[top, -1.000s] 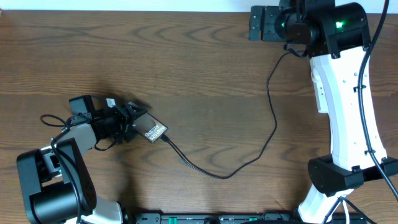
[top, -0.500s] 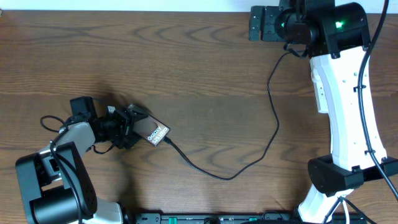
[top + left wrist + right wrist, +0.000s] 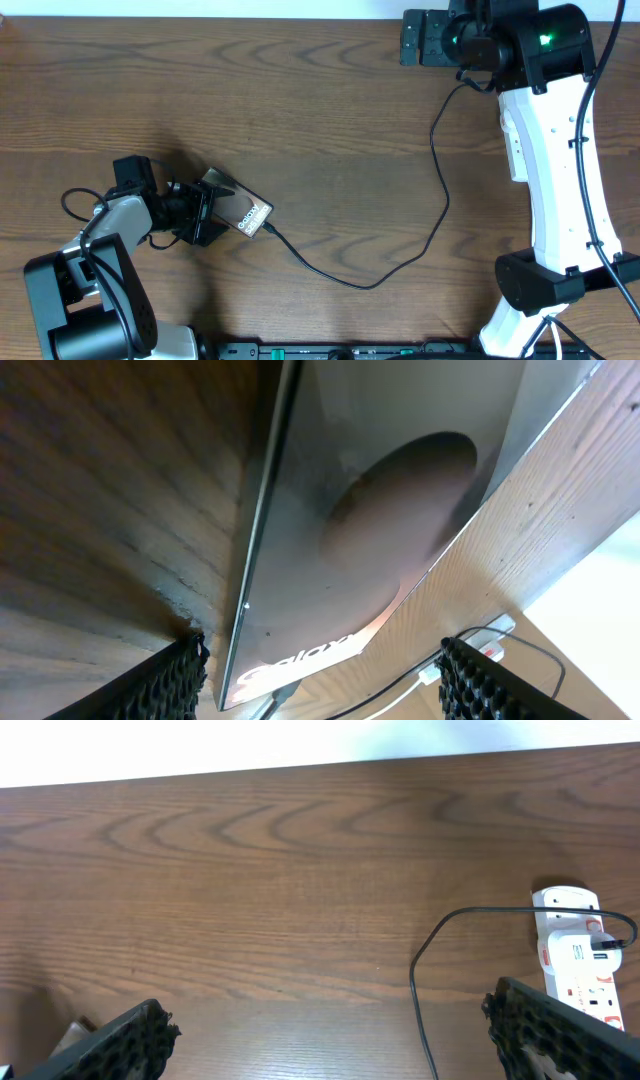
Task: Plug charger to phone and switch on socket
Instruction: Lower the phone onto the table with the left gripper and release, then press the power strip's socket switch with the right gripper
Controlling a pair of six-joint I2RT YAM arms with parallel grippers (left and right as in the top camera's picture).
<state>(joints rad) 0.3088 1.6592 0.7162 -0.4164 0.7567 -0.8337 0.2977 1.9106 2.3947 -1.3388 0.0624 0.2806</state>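
Observation:
The phone (image 3: 243,211) lies flat at the left, its dark face with a round circle and "Galaxy" lettering filling the left wrist view (image 3: 340,560). The charger, a thin black cable (image 3: 375,284), runs from the phone's lower right corner in a loop to the far right; its plug meets the phone's edge (image 3: 262,710). My left gripper (image 3: 203,213) is open, its fingers on either side of the phone's left end. The socket (image 3: 575,960) is a white strip with red marks, with the cable plugged into it; it is hidden under my right arm in the overhead view. My right gripper (image 3: 330,1040) is open and empty above the table.
The wooden table (image 3: 300,110) ends at a white wall at the back. My right arm's white body (image 3: 550,170) stands along the right side. A black rail (image 3: 330,352) runs along the front edge. The socket shows small and far in the left wrist view (image 3: 492,640).
My left gripper has moved a little toward the front and opened wider. The phone has turned slightly. The right arm has not moved.

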